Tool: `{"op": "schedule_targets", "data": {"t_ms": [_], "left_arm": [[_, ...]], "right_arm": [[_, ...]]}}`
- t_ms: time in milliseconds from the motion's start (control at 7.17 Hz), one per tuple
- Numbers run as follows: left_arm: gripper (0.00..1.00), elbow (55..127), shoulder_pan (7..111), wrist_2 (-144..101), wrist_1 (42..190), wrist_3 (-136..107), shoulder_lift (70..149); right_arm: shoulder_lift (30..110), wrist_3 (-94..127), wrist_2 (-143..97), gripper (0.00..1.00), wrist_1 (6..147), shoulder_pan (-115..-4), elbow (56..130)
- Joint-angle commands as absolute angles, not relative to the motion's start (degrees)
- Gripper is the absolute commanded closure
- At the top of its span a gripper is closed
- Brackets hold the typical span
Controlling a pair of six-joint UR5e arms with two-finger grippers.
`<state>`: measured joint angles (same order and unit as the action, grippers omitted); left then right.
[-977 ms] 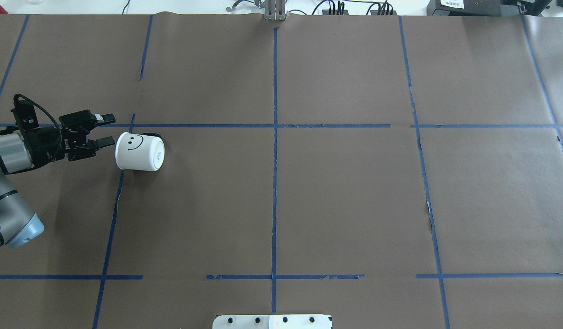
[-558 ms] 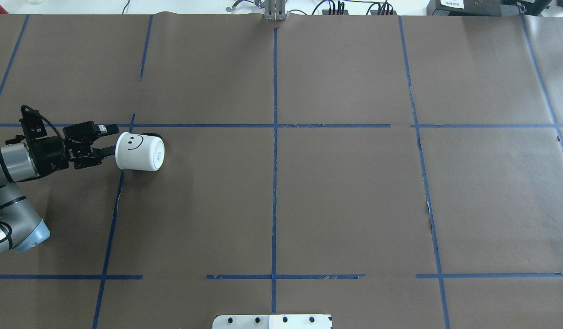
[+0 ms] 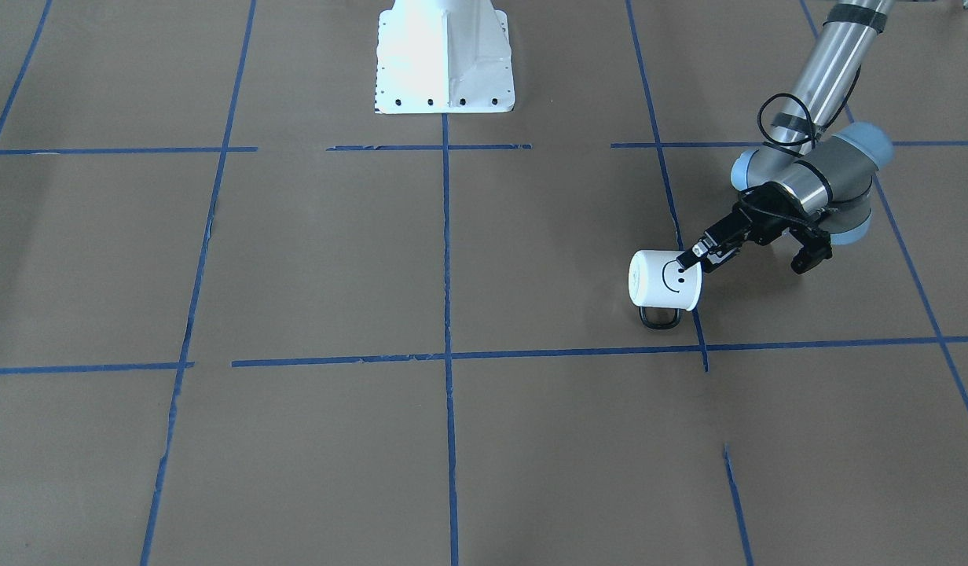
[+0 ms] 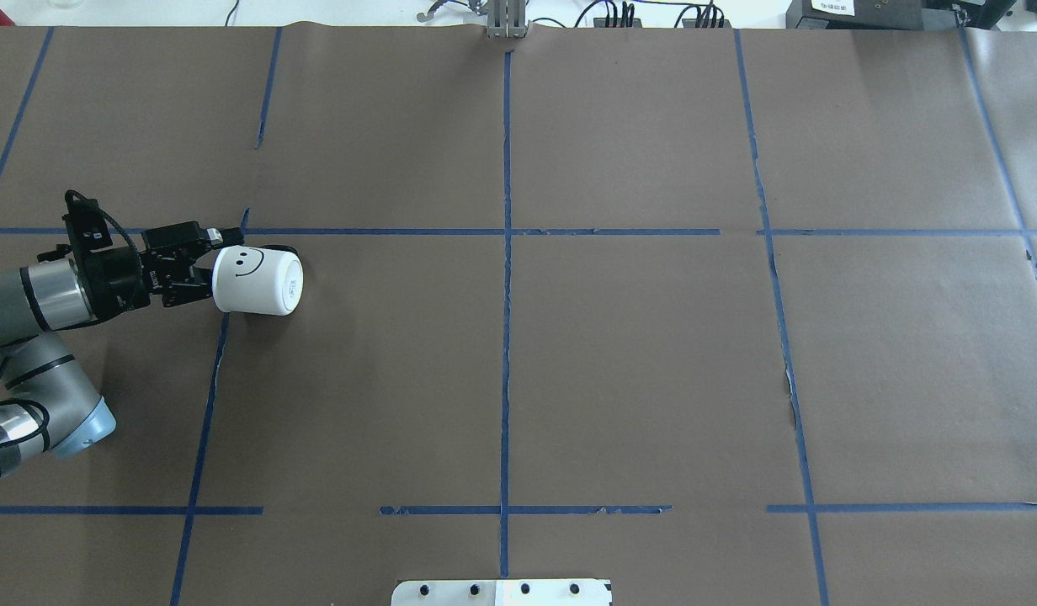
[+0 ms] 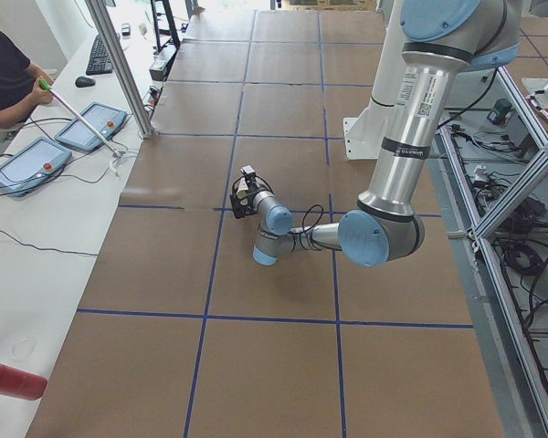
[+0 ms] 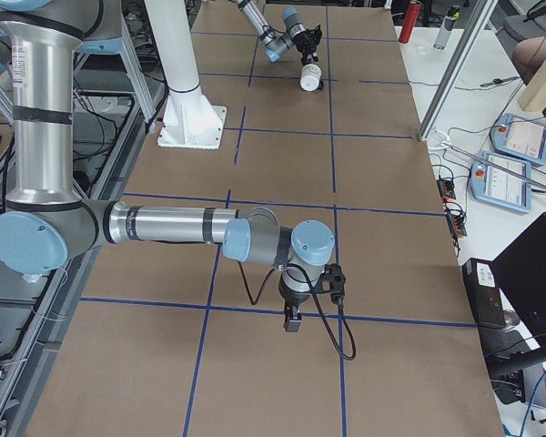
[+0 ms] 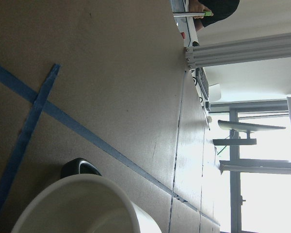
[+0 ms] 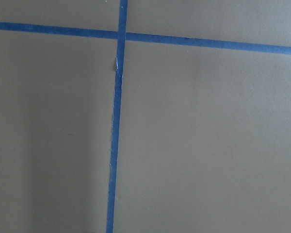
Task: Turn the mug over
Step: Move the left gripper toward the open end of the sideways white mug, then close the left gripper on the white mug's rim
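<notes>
While its fingers look spread rather than pinched, the left gripper (image 4: 214, 257) sits right at the open mouth of the mug (image 4: 257, 279). One finger (image 3: 691, 258) rides above the top wall, beside the smiley face (image 4: 247, 263). The other seems to reach toward the mouth, though no view shows its tip clearly. The wrist camera sees only the white rim low in its picture, and no fingers.

The mug lies on its side on the brown table (image 4: 569, 353), in the robot's left part of it, close to a blue tape line (image 4: 224, 332). Its mouth points at the gripper and its base points away. The dark handle (image 3: 658, 317) sticks out low on the side away from the robot.

The step in hand looks like taking hold of the wall at the rim. To do it well, I would push in a little deeper before closing, so the pads grip flat wall and not just the rolled edge. The smooth surface probably slips easily, so a firm, square pinch matters. Lift just clear of the paper before turning the wrist, keep the handle free of the table, and let go only once the mug stands flat.

The right gripper (image 6: 291, 320) hangs over bare table well away, and it is spread open.
</notes>
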<state>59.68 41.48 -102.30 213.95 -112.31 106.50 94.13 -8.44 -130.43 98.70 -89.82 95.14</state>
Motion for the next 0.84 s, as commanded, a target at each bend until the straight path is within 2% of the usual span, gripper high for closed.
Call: {"op": "schedule_targets", "data": {"t_ms": [0, 140, 279, 698], "left_arm": [[0.53, 59.42, 41.14, -102.30, 214.01, -112.32, 106.70], [0.93, 59.50, 41.13, -102.30, 214.01, -112.32, 106.70], [1.00, 59.50, 41.13, -102.30, 214.01, -112.32, 106.79], [1.00, 61.77, 41.22, -102.13, 216.11, -117.46, 106.35]], "right_arm": [[94.13, -8.44, -130.43, 0.00, 98.70, -89.82, 95.18], [94.13, -8.44, -130.43, 0.00, 98.70, -89.82, 95.19], [94.13, -8.44, -130.43, 0.00, 98.70, -89.82, 95.19], [94.13, -8.44, -130.43, 0.00, 98.70, -89.82, 95.19]]}}
